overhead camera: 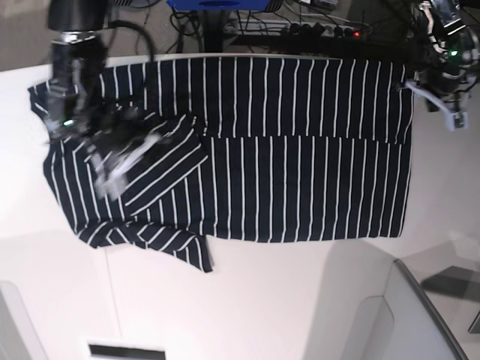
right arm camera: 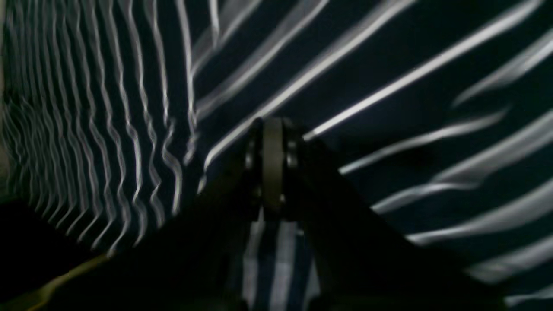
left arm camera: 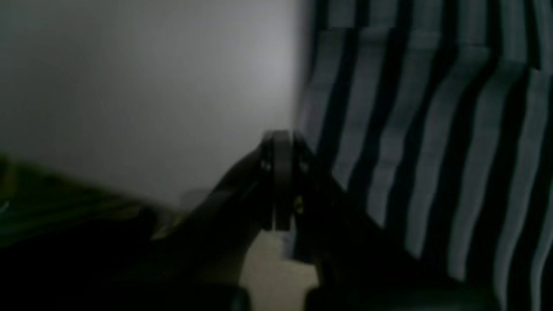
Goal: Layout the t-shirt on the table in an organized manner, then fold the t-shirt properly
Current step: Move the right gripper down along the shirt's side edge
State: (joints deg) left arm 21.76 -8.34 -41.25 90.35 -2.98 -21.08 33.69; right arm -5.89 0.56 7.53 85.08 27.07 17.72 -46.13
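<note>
T-shirt (overhead camera: pixel 300 157) spread on table (overhead camera: pixel 262 300); right gripper (overhead camera: pixel 120 161) above sleeve.

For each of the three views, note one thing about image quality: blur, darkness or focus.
Left wrist: dim and soft, the left gripper a dark silhouette. Right wrist: dark, the t-shirt stripes smeared. Base: bright and mostly sharp, but the right gripper is motion-blurred over the table.

Right tool (overhead camera: pixel 124 161), motion-blurred, reaches in low from the base view's left, its fingers closed together in the wrist view. Left tool (overhead camera: pixel 442 105) hangs at the far right, fingers likewise pressed together.
</note>
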